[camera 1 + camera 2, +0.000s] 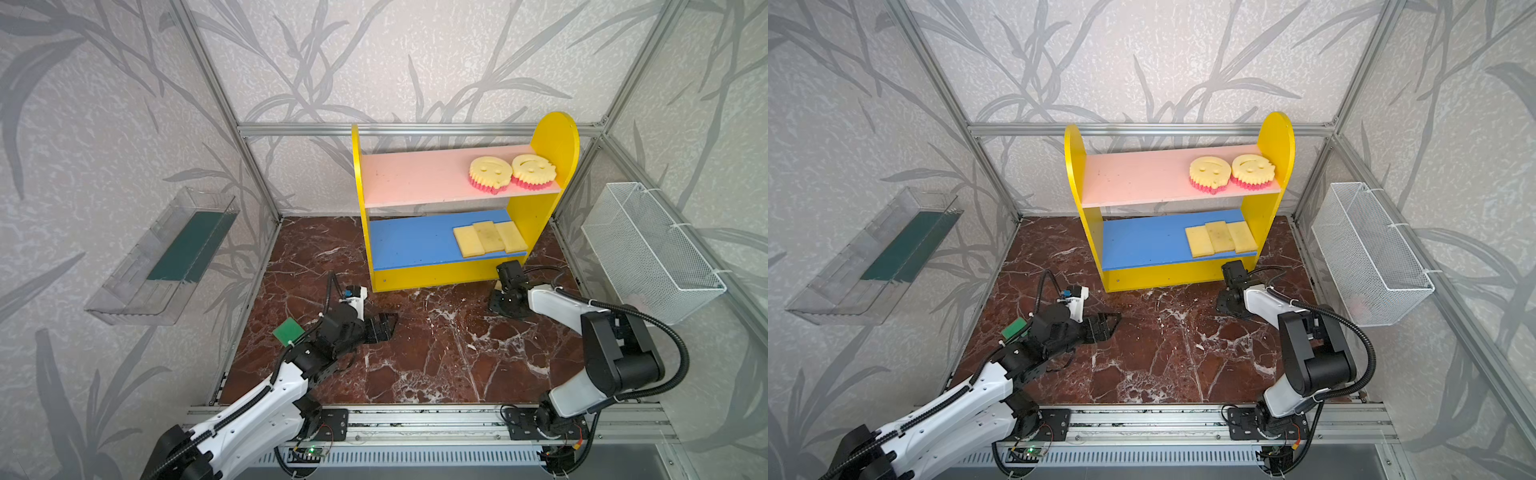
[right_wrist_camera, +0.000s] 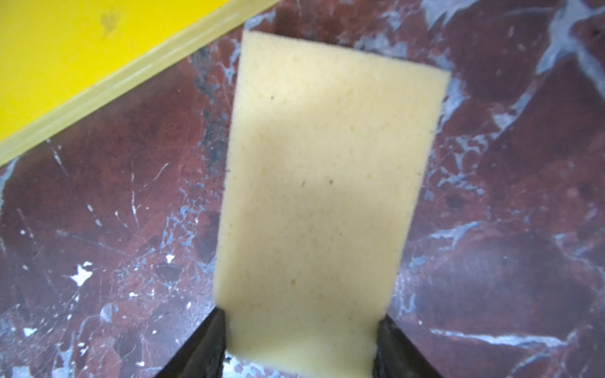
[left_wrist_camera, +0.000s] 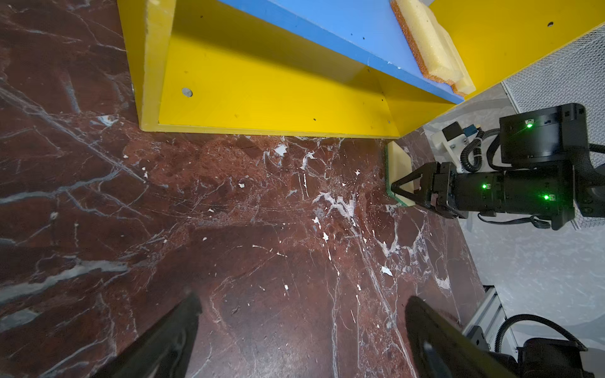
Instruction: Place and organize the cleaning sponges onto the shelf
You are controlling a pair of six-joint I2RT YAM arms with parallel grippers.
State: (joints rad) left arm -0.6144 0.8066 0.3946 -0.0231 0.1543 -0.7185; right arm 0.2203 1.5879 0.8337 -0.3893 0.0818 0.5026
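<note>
Dark red marble tabletop fills the floor of your cell. Closest to you, the left gripper hangs low over its left-middle part, jaws spread wide with nothing between them. The left wrist view agrees: its fingers frame only bare stone.

Further in, your right gripper points down at the tabletop just in front of the right front corner of the shelf. In both top views its body hides nearly all of what lies under it. The right wrist view fills that in. The green-backed sponge, showing only its pale yellow top there, runs out from between the fingers. They press on both long edges at its near end, pinching it. Only the left wrist view shows you the green underside of that sponge, down on the marble just beside the shelf's base.

Behind it, three pale rectangular sponges sit side by side at the right end of the blue lower board. The left wrist view alone reveals an orange layer beneath them. Above, two smiley sponges rest face up at the right end of the pink upper board.

A clear tray hangs on the left wall and a wire basket on the right.
</note>
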